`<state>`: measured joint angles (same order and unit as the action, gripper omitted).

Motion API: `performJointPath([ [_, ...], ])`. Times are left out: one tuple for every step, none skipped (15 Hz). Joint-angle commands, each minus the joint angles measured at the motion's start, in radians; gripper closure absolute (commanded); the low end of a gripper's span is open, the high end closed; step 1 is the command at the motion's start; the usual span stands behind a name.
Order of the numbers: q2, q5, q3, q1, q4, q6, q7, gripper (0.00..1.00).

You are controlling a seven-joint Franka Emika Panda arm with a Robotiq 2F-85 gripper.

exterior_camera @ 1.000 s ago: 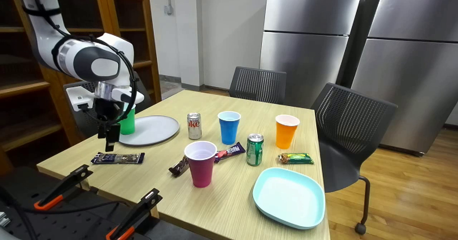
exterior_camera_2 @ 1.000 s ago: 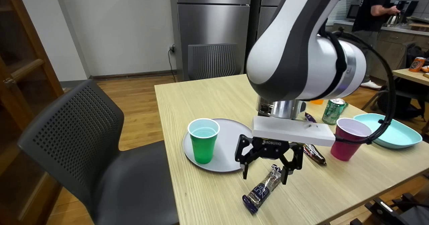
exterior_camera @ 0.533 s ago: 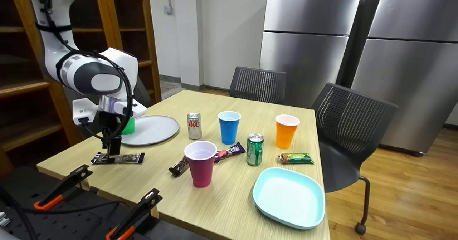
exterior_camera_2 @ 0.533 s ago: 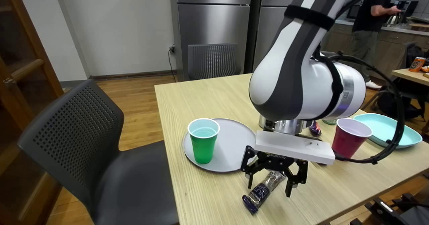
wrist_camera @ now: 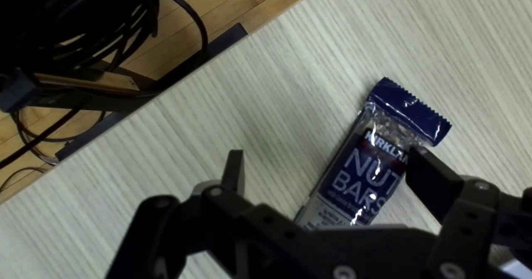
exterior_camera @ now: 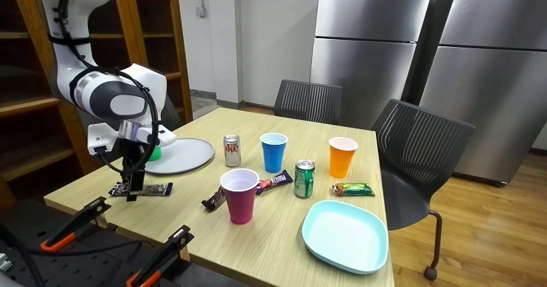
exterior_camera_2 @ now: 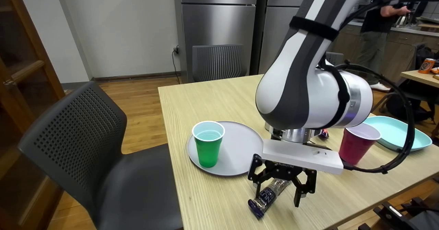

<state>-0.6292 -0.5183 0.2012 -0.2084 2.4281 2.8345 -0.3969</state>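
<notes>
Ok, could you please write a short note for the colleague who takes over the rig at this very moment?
Pincer: open, low over the Kirkland nut bar, holding nothing.
Things: bar flat on the table; in the wrist view, off-centre, nearer one finger; contact unclear. Green cup stands on the gray plate nearby.
Done: pincer positioned over the bar.
Left: the grip itself; probably centre the pincer first, then close.

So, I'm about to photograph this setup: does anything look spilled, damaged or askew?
Nothing looks spilled or damaged; the cups and cans stand upright. Only the open gripper seems off: in the wrist view it sits off-centre over the nut bar, one finger overlapping its edge, the other well clear.
</notes>
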Motion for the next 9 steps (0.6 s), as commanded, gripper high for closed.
performJointPath([
  [-0.012,0.0,0.018,0.012,-0.013,0.01,-0.017,0.13],
  [-0.013,0.001,0.016,0.011,-0.014,0.01,-0.018,0.28],
  [-0.013,0.001,0.016,0.011,-0.014,0.011,-0.017,0.35],
  [-0.013,0.001,0.017,0.012,-0.015,0.011,-0.016,0.44],
  [-0.013,0.001,0.017,0.012,-0.015,0.012,-0.016,0.51],
  [-0.012,0.001,0.018,0.012,-0.014,0.012,-0.015,0.6],
  [-0.012,0.0,0.018,0.013,-0.014,0.012,-0.015,0.66],
  [-0.011,0.0,0.018,0.013,-0.014,0.012,-0.015,0.75],
  [-0.012,0.001,0.018,0.012,-0.014,0.012,-0.016,0.82],
])
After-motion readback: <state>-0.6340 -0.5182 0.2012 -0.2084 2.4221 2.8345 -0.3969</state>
